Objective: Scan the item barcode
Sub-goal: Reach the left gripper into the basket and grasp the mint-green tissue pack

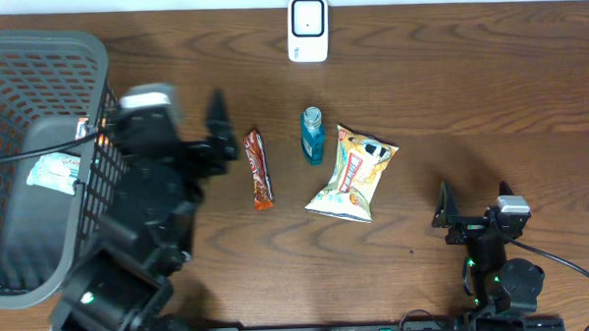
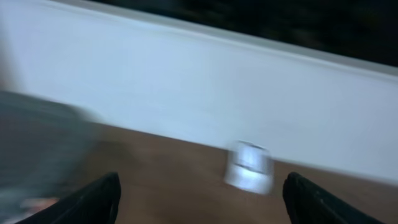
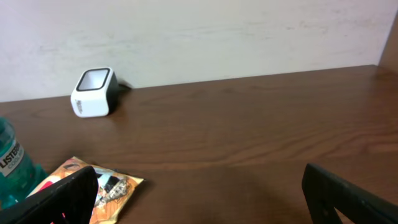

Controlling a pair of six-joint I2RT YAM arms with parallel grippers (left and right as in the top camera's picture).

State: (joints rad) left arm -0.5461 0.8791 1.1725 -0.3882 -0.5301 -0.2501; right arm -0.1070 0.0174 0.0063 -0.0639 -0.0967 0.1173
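Basket, 9 o'clock on the table: cut off by the left frame edge. A white packet is seen through the open top; its print is unreadable.

Left gripper, just right of the basket: partly lost against its own dark arm. Its wrist view is badly blurred. The fingers are seen spread wide with nothing between them.

Candy bar, table centre: red-orange wrapper, lettering too small to read.

Scanner, 12 o'clock by the far edge: white, with a dark window.

Bottle, just right of the candy bar: blue-green. In the right wrist view it is cropped by the left edge, and "LISTER" is read on its label.

Snack bag, just beside the bottle: yellow, name illegible. In the right wrist view it is partly hidden behind a finger.

Right gripper, 4 o'clock: fingers set wide apart, nothing held. It is well apart from the items.
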